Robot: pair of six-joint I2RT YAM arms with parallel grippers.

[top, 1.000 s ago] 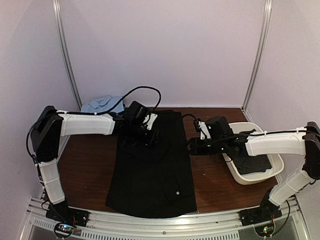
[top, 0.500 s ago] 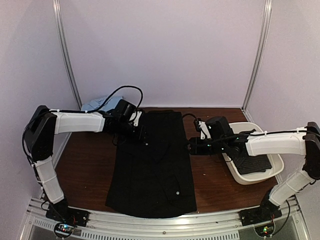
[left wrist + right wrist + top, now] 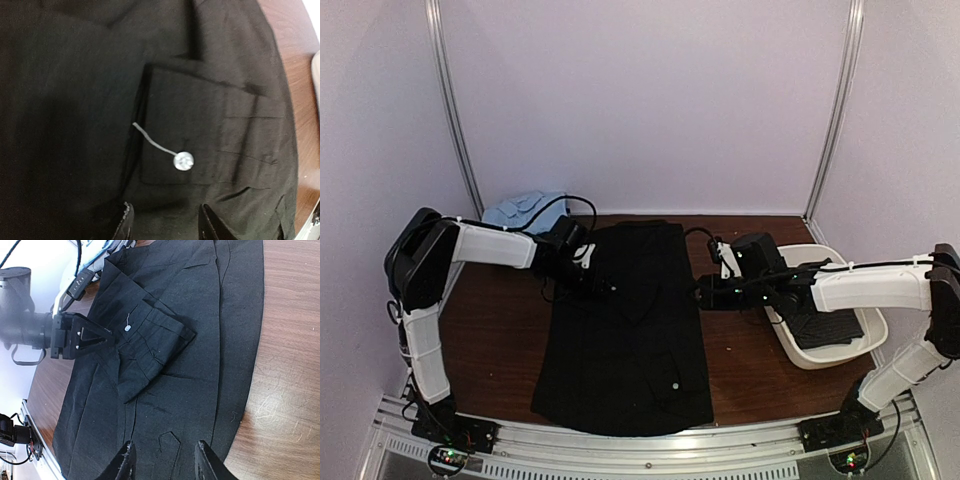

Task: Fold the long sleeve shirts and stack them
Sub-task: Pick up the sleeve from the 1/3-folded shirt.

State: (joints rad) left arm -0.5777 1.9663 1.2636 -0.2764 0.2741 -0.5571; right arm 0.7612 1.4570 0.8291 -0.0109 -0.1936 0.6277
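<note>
Squarely in the middle of the brown surface lay the black shirt, spread flat as one long, narrow panel with its sides turned in. One sleeve was folded across the front of the shirt, and its cuff carried a small white button with a pale loose thread trailing from it.

The left pincer sat over the shirt's upper left part, just beside that cuff. Its fingers were parted with nothing between them; whether the tips touched the cloth could not be told. The right pincer hung at the shirt's right edge, its fingers likewise spread and empty.

To the right of the shirt stood a white tub with another dark garment lying inside, too small to make out further. Beyond the shirt's far left corner lay a pale blue cloth.
</note>
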